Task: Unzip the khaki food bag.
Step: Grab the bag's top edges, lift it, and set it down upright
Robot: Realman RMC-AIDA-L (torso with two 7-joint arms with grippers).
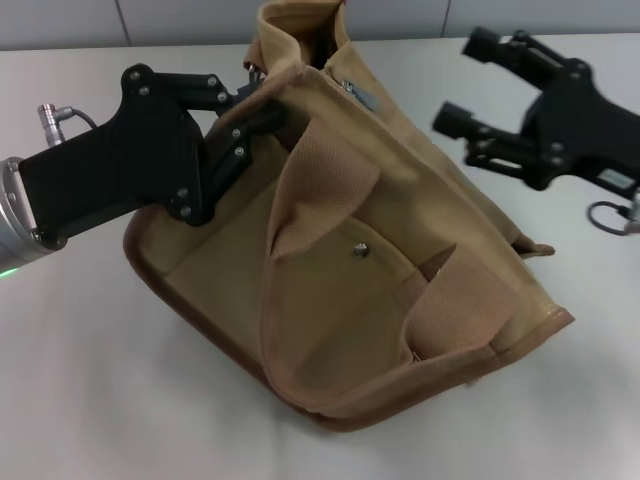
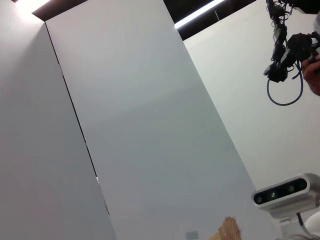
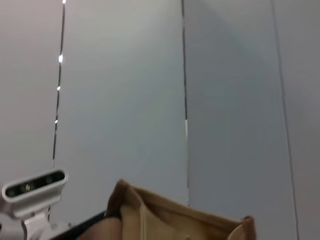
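White tabletop (image 1: pixel 80 400) carries the khaki food bag (image 1: pixel 350 270), which lies tilted on its side near the middle, with the front pocket and its metal snap (image 1: pixel 360 251) facing up. One wide webbing handle (image 1: pixel 325 185) folds over the front. The top edge with the zipper (image 1: pixel 352 88) points away from the robot, and a small silver piece shows there.

At the bag's upper left corner, the left tool (image 1: pixel 262 112) presses into the fabric; its fingers look closed on the cloth, so it seems to hold the bag. The right tool (image 1: pixel 468 82) hovers above the tabletop beside the bag's far right side, with fingers wide apart and nothing between them.

The zipper probably is not opened yet. To do this step well, the left tool should keep the corner firm and the cloth stretched, while the right tool comes to the silver pull, pinches it fully, and draws it straight along the zipper line, not upward, so the bag does not lift or twist.
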